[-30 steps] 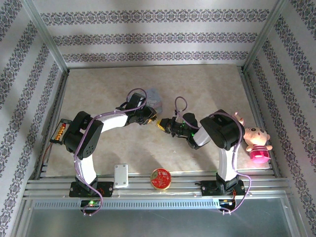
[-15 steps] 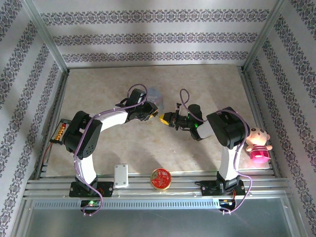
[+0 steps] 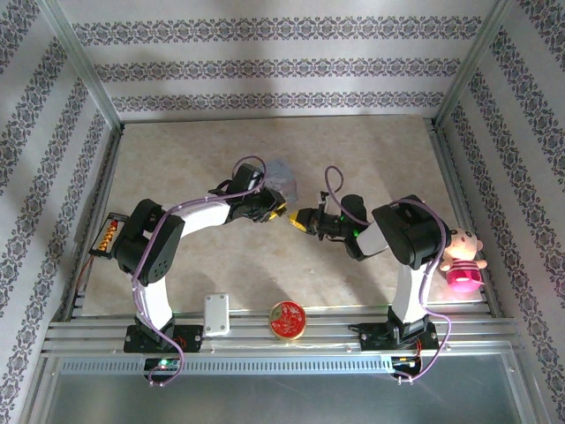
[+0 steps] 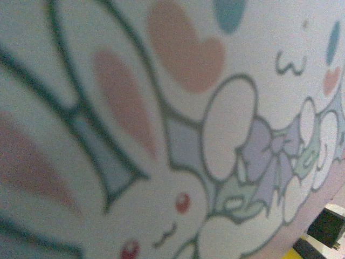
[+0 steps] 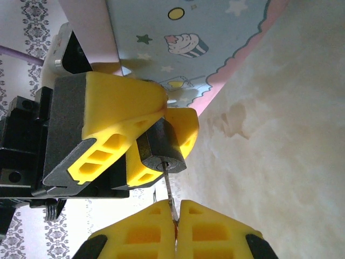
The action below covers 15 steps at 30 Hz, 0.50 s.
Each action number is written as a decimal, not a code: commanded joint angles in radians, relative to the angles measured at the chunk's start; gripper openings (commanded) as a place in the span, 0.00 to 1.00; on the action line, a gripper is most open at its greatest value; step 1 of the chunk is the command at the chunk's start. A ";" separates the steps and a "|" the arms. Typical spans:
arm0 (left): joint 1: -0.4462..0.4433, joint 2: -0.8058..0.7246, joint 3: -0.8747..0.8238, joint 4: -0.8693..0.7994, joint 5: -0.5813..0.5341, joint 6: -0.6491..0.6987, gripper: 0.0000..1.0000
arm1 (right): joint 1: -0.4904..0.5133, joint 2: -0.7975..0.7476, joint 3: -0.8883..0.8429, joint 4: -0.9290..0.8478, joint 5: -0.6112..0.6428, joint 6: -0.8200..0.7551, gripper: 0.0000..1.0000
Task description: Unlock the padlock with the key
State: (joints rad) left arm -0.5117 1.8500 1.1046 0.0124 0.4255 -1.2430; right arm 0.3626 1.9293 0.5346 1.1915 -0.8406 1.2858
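Since the tiny dark grey metal padlock (image 5: 160,148) is pinched between the yellow fingers of the left gripper (image 5: 153,135), with its keyhole face turned toward the right wrist camera, we'd say we're right at the insertion step. Its shackle is buried behind the pads, so we can't tell whether it's popped. The thin silver key (image 5: 168,191) has its tip at the keyhole mouth, but we can't tell how deep it sits. The right gripper (image 5: 175,208) is squeezed fully closed on the key's back end, with only the narrow blade sticking out.

Here's where we think it could go sideways. That blade is skinny, so a twist might just spin it between the pads instead of turning the cylinder. If the approach angle is a bit off, the tip could skid across the lock face or jam. A hard push could also shove the padlock back through the left pads. Just behind it sits the pale blue rectangular cartoon tin (image 5: 215,32), close enough to get bumped. Beyond that is the beige marbled surface (image 5: 285,172).
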 commanded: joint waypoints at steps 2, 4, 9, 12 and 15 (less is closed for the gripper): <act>-0.010 -0.025 -0.027 -0.035 0.095 -0.042 0.00 | -0.016 -0.055 -0.049 0.089 0.100 -0.081 0.00; -0.009 -0.024 -0.030 -0.033 0.092 -0.046 0.00 | -0.019 -0.070 -0.080 0.089 0.123 -0.100 0.00; -0.007 -0.026 -0.040 -0.023 0.085 -0.058 0.00 | -0.025 -0.084 -0.121 0.114 0.126 -0.102 0.00; -0.007 -0.029 -0.046 -0.021 0.073 -0.065 0.00 | -0.029 -0.075 -0.142 0.154 0.120 -0.085 0.00; -0.004 -0.033 -0.053 -0.017 0.054 -0.076 0.00 | -0.030 -0.058 -0.162 0.194 0.118 -0.066 0.00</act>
State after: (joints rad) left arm -0.5316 1.8378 1.0882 0.0383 0.4797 -1.2652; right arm 0.3622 1.8618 0.4030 1.3067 -0.7586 1.2232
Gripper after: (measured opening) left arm 0.297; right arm 0.049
